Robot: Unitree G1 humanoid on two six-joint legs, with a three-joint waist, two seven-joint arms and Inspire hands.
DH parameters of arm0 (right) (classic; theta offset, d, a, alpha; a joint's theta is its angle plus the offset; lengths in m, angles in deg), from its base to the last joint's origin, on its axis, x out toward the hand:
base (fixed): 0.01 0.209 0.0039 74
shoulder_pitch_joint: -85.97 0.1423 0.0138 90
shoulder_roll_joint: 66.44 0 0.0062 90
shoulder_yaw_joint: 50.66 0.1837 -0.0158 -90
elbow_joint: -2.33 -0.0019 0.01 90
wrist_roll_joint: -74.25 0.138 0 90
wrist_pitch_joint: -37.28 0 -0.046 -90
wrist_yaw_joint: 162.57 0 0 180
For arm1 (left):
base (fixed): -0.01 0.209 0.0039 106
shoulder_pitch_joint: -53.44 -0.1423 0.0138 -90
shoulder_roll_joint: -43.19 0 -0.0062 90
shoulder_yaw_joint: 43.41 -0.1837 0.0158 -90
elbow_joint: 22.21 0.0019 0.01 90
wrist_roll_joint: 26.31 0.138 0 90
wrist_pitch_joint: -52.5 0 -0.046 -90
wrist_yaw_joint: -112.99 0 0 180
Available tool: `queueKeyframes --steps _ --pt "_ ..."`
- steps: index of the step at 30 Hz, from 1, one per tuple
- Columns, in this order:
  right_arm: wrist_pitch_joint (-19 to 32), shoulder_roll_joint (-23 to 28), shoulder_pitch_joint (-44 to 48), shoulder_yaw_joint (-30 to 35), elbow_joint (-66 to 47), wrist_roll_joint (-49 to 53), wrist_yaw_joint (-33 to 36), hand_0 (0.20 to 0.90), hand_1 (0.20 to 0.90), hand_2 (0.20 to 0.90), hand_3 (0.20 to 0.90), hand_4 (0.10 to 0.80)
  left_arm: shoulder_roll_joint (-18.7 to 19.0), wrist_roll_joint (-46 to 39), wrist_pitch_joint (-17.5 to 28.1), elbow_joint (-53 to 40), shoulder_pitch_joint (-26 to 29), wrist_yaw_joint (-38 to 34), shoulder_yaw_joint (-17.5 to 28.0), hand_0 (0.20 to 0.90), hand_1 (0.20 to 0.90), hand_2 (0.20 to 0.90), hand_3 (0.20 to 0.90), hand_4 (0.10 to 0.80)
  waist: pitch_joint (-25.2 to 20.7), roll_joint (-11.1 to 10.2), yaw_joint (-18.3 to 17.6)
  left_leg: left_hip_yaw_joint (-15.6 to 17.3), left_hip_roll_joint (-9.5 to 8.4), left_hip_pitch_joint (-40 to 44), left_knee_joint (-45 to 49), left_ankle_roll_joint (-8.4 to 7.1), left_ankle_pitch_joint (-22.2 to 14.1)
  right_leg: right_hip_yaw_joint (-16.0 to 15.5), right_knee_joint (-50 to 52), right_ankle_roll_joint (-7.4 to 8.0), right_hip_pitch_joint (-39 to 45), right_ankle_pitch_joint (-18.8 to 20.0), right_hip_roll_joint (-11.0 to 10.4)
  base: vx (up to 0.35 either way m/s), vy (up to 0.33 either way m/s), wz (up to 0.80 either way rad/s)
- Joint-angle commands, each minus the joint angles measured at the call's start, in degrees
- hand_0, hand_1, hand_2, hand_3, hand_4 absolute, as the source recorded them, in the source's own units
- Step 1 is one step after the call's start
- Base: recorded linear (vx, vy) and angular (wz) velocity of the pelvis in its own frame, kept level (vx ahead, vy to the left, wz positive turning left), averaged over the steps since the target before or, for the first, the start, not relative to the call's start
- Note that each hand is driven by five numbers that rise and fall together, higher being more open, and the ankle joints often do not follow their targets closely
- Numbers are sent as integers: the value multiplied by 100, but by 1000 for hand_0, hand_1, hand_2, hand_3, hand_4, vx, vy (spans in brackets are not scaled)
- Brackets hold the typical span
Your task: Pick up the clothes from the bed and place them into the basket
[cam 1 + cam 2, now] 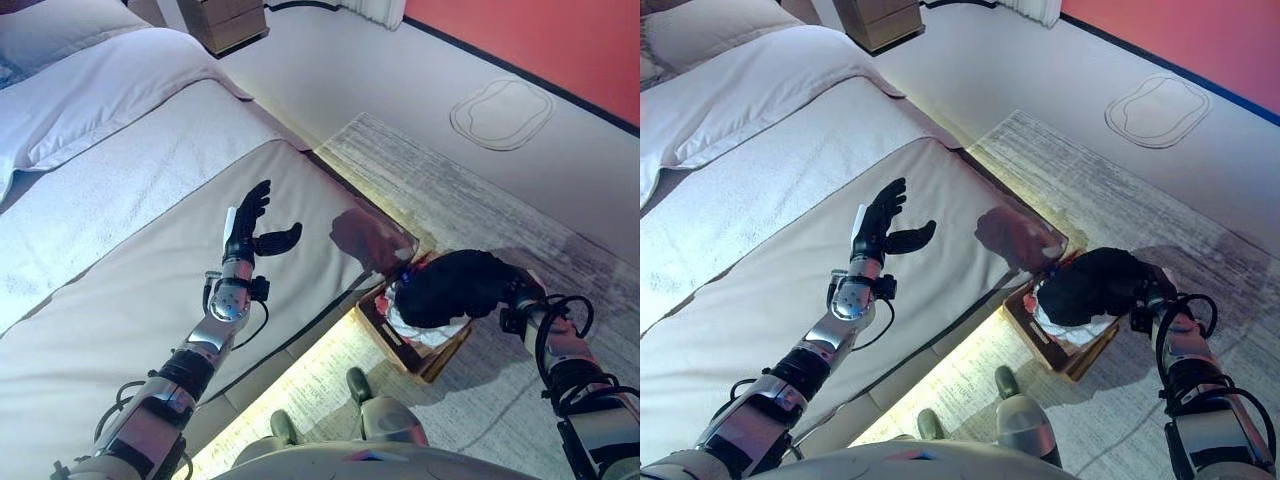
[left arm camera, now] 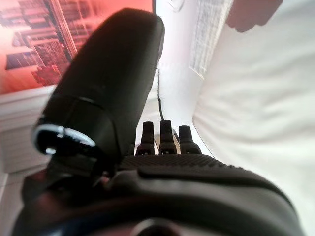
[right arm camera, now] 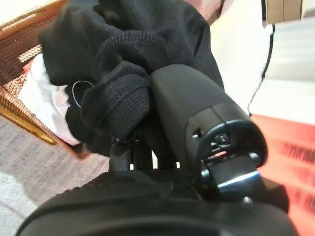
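My right hand (image 1: 512, 290) is shut on a black garment (image 1: 450, 288) and holds it over the wicker basket (image 1: 390, 330) on the rug beside the bed. In the right wrist view the black cloth (image 3: 123, 73) is bunched between my thumb (image 3: 197, 108) and fingers, above the basket rim (image 3: 19, 105). White and red clothes (image 1: 425, 332) lie in the basket under it. My left hand (image 1: 248, 225) is open and empty, raised above the beige bedcover (image 1: 120, 330); it also shows in the left wrist view (image 2: 113, 83).
The bed has a white sheet (image 1: 130, 170) and pillows (image 1: 90, 80) at its head. A grey rug (image 1: 480, 190) covers the floor by the bed. A wooden nightstand (image 1: 228, 22) stands at the back. A red wall (image 1: 540, 35) runs along the right.
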Motion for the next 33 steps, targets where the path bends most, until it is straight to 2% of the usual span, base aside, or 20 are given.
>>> queueKeyframes --steps 1,18,24,28,31,33 --pt "626 114 725 23 349 -80 239 900 900 900 900 800 81 207 654 69 417 -133 -170 900 900 900 900 800 -589 -215 118 -297 -157 -228 715 242 -1071 -113 476 107 -441 -229 -26 -5 -17 6" --pt "339 -73 582 82 739 -233 537 900 900 900 900 800 122 225 746 57 442 -249 -187 900 900 900 900 800 -564 -189 162 -385 -136 -151 546 231 -990 -139 432 119 -385 -222 -25 -3 -4 3" --pt "436 -143 437 58 783 -353 506 900 900 900 900 800 92 286 710 72 410 -313 -151 900 900 900 900 800 -563 -183 192 -436 -135 -115 429 225 -924 -169 413 133 -349 -216 -34 -6 2 1" --pt "706 -181 435 -156 53 -552 592 900 900 900 900 800 106 235 644 66 328 -349 -125 900 900 900 900 800 -549 -179 232 -548 -143 -102 352 213 -866 -223 413 121 -301 -236 -47 -8 -7 5" --pt "805 -345 385 -450 -981 -703 1001 900 900 900 900 800 17 198 632 150 201 -306 -49 900 900 900 900 800 -541 -180 266 -659 -165 -128 295 201 -815 -271 415 107 -282 -263 -51 -8 -4 8" --pt "995 -577 193 -623 -1812 -922 1428 900 900 900 900 800 -94 207 884 214 -6 -294 7 900 900 900 900 800 -522 -174 279 -721 -173 -139 272 188 -792 -324 411 97 -253 -295 -64 19 18 15"
